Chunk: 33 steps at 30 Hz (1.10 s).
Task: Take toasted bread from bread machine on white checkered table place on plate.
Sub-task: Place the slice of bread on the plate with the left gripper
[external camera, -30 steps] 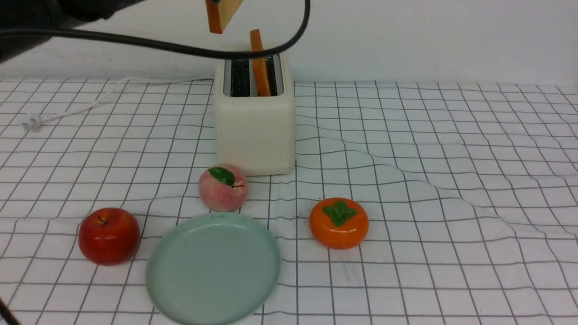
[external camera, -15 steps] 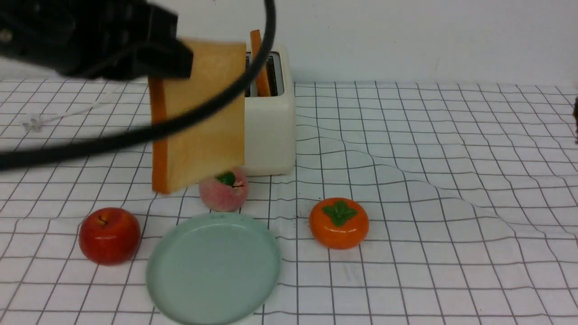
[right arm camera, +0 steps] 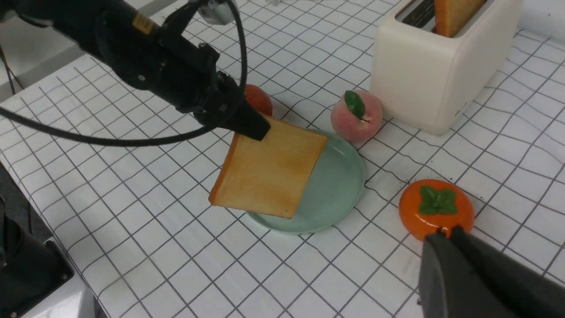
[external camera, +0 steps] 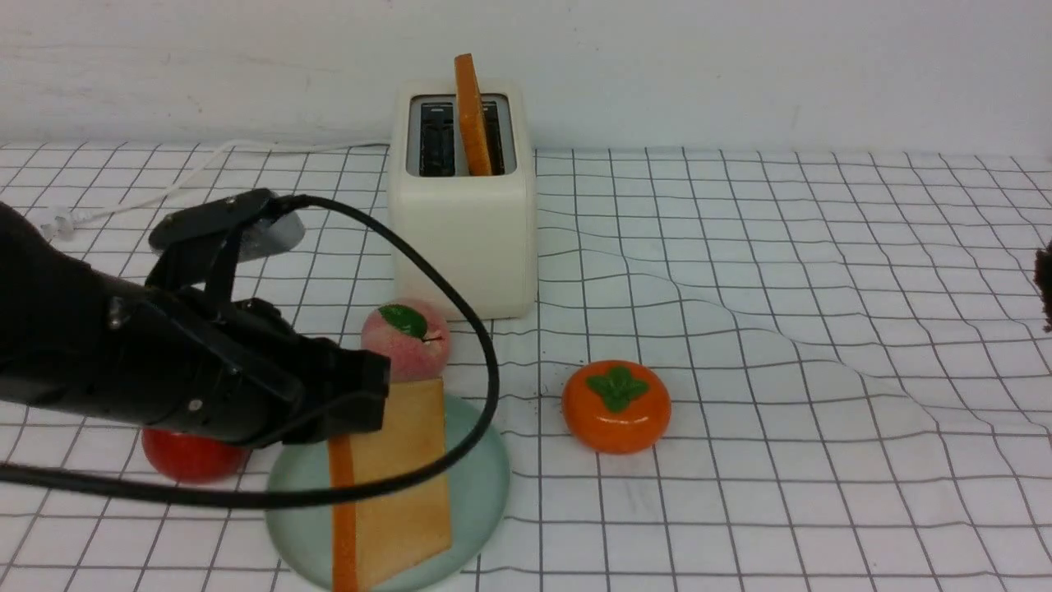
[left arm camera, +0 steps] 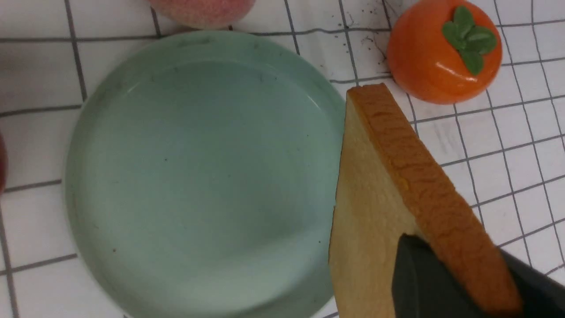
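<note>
Nearest the robot, on the white checkered surface (external camera: 781,493), lies the mint-green plate (external camera: 485,503). With twelve o'clock taken as straight away from the robot, the other things are placed around this plate. The left fingers (external camera: 362,395) reach in from nine o'clock and are clamped on the upper edge of the held slice (external camera: 403,477), one finger on each face. This toast hangs steeply tilted over the plate, its crust edge toward the arm. Its lower edge does not touch the plate.

A red apple (external camera: 187,460) sits at nine o'clock beside the plate, partly hidden by the arm. An orange persimmon (external camera: 616,405) lies at two o'clock, apart from the rim. A pink peach (external camera: 407,341) sits at twelve o'clock, just beyond the rim.

Farther back at twelve o'clock stands the cream toaster (external camera: 464,238), with the second slice (external camera: 471,115) upright in its right slot and its left slot empty. Its white cord (external camera: 164,193) trails off toward ten o'clock.

The right fingers (right arm camera: 463,269) are pressed together with nothing between them, over the surface out toward three o'clock.
</note>
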Motion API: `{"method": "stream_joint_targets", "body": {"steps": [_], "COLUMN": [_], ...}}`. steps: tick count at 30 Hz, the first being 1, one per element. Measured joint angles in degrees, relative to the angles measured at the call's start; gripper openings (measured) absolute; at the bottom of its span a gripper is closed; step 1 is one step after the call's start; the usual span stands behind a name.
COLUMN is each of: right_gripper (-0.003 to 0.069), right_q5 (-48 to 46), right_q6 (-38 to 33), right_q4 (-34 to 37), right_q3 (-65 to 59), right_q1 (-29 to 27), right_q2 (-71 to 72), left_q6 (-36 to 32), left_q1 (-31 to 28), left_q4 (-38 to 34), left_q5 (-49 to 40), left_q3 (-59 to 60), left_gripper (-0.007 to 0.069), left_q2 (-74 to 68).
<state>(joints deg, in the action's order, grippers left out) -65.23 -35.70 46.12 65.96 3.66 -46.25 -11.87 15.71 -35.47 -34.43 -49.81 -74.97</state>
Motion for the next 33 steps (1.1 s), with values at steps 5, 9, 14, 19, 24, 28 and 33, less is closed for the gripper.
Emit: {"method": "stream_joint_targets", "body": {"steps": [5, 9, 14, 19, 24, 28, 33], "right_gripper": [0.0001, 0.0001, 0.0001, 0.0001, 0.0001, 0.0001, 0.0001], "right_q5": [0.0, 2.9, 6.65, 6.35, 5.69, 5.57, 5.57], "right_q6": [0.0, 0.08, 3.06, 3.78, 4.1, 4.15, 4.21], "right_q4": [0.0, -0.67, -3.19, -3.46, -3.46, -2.85, -1.73], "right_q3": [-0.28, -4.31, -11.44, -16.44, -18.98, -18.98, -18.98], "right_q1": [0.0, 0.0, 0.0, 0.0, 0.0, 0.0, 0.0], "right_q2": [0.0, 0.0, -0.16, -0.22, -0.22, -0.22, -0.22], "left_q6": [-10.62, -18.16, -20.51, -25.56, -28.1, -28.3, -26.66], "left_q1": [-5.29, -7.34, -7.45, -7.45, -7.45, -7.45, -7.45], "left_q4": [-10.25, -17.97, -19.96, -25.89, -27.52, -25.9, -22.78], "left_q5": [-2.56, -3.76, -3.93, -2.77, -1.79, -0.6, -0.17], "left_q3": [0.0, 0.0, 0.0, 0.0, 0.0, 0.0, 0.0], "left_gripper": [0.0088, 0.0088, 0.0088, 0.0085, 0.0084, 0.0084, 0.0166], "left_q2": [-1.19, -2.8, -8.38, -10.87, -12.99, -13.28, -13.28]}}
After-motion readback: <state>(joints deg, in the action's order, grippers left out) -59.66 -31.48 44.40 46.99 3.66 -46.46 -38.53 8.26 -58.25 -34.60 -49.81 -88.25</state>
